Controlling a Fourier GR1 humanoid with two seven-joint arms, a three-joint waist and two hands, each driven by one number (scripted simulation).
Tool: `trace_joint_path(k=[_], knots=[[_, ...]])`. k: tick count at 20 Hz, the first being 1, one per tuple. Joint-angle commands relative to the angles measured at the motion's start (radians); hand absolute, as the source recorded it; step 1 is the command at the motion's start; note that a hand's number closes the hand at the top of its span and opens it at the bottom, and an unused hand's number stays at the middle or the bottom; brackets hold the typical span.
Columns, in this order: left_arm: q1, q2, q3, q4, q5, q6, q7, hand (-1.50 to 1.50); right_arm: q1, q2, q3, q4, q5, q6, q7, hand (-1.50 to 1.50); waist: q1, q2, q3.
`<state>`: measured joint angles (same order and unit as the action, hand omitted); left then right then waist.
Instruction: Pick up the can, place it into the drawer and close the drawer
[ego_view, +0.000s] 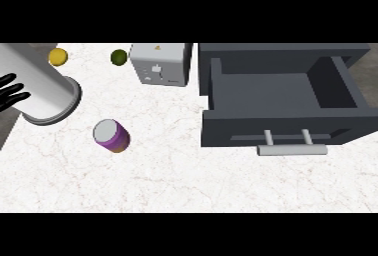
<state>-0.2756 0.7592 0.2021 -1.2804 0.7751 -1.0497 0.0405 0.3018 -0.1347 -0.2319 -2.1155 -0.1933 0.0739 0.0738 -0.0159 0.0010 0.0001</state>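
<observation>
Purple-sided with a grey top, the one can (111, 135) stands on the white marbled desk (170, 175), apart from the one open dark-grey drawer (284, 97), while the left hand (10, 94), cut off at the edge, shows spread fingers holding a large white cylinder, and one toaster (159, 65) and two fruits sit behind.

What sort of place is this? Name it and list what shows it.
Most likely a kitchen counter: a pale marbled countertop carries a toaster, a can, and a yellow fruit and a green fruit, with an open dark grey drawer at the right.
</observation>
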Motion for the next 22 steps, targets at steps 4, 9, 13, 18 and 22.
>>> trace_joint_path(k=[4,9,13,18,22], knots=[[-0.048,0.079,-0.03,0.184,0.172,-0.118,0.096,-1.5,0.026,-0.038,-0.103,0.038,-0.079,0.083,-0.032,-1.5,0.006,-0.001,0.0],[-0.095,0.034,-0.152,0.141,0.294,0.022,0.22,-1.5,0.081,-0.024,-0.123,-0.049,-0.117,0.109,0.012,-1.5,0.005,-0.002,0.0],[-0.106,0.035,-0.205,0.136,0.391,0.056,0.305,-1.5,0.083,-0.049,-0.198,-0.017,-0.171,0.145,0.008,-1.5,0.007,-0.003,0.001],[-0.205,-0.011,-0.219,0.188,0.374,0.122,0.383,-1.5,0.084,-0.008,-0.185,-0.014,-0.141,0.164,-0.01,-1.5,0.003,0.0,0.0],[-0.203,-0.107,-0.194,0.171,0.244,0.144,0.342,-1.5,0.095,0.0,-0.207,0.012,-0.151,0.219,-0.035,-1.5,0.005,-0.001,0.0]])
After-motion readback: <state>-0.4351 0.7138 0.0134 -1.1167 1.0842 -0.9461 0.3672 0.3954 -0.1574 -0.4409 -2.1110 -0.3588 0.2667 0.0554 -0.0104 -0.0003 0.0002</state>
